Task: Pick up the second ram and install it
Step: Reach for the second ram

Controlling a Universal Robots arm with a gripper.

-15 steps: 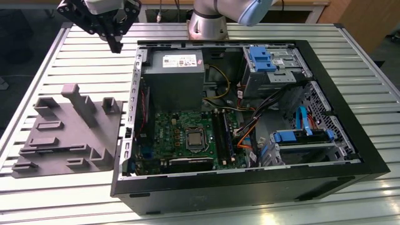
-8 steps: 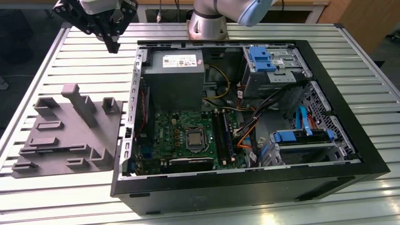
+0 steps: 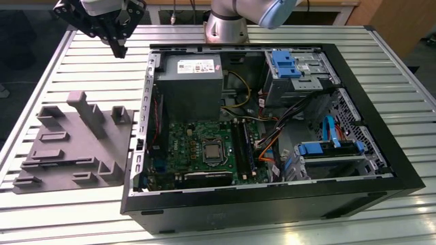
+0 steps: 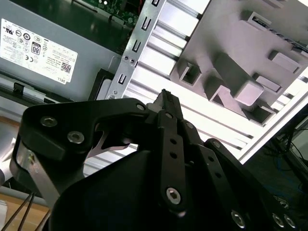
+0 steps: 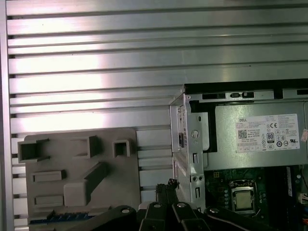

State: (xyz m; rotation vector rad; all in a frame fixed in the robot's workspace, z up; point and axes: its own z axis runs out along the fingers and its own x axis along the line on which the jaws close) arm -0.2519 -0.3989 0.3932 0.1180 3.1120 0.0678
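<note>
My gripper (image 3: 121, 50) hangs above the slatted table at the far left of the exterior view, beyond the grey moulded tray (image 3: 68, 148) and left of the open computer case (image 3: 272, 199). Its black fingers are shut tip to tip with nothing between them in both wrist views (image 4: 164, 96) (image 5: 169, 185). Along the tray (image 5: 82, 159) in the first wrist view lies a thin dark bluish strip (image 5: 62, 216); I cannot tell whether it is the second ram. The long black memory slots (image 3: 244, 145) lie just right of the processor (image 3: 212, 151) on the green motherboard.
The grey power supply (image 3: 189, 76) fills the case's far left corner. Blue drive brackets (image 3: 285, 64) and orange and black cables (image 3: 269, 148) crowd the case's right side. The robot's base (image 3: 228, 23) stands at the table's far edge. The tray carries one tall upright post (image 3: 85, 109).
</note>
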